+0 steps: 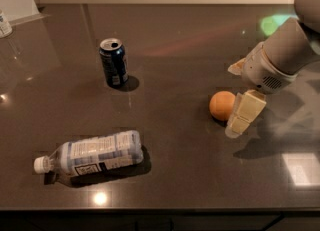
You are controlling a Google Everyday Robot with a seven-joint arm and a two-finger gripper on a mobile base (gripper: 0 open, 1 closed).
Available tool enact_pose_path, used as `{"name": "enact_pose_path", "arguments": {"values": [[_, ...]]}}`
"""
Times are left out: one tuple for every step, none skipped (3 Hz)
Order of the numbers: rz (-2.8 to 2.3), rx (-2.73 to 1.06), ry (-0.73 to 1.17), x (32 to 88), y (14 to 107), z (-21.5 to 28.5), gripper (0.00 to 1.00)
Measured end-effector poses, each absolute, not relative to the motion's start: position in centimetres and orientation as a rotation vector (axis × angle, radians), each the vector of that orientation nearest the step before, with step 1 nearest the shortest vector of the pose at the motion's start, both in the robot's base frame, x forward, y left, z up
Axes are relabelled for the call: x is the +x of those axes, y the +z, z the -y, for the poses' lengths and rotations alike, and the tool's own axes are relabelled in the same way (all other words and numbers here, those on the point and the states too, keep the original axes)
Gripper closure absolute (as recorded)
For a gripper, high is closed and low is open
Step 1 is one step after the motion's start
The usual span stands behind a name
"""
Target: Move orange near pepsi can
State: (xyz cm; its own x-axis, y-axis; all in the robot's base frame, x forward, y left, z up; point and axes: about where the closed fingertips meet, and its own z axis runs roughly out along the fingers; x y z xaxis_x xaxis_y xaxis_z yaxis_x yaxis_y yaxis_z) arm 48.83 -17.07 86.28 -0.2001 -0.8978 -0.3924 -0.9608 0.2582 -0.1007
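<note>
- Camera view: my arm (280,57) slants down from the upper right.
- tool (241,116) low over the tabletop (175,170), just beside the orange (221,105); it's wide open.
- orange well apart from the pepsi can (113,62).

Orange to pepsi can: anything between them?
No. In the camera view only bare tabletop lies between the orange and the pepsi can. The water bottle lies off that line, nearer the front; the gripper is beside the orange, opposite the can.
</note>
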Motion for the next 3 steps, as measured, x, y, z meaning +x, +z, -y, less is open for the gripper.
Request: {"name": "enact_pose_path", "arguments": {"values": [[-2.153, -1.699, 0.245, 48.5, 85.91, 16.57, 0.16], [-2.144, -1.698, 0.251, 48.32, 85.76, 16.16, 0.4], [-2.147, -1.687, 0.255, 48.56, 85.96, 15.85, 0.64]]}}
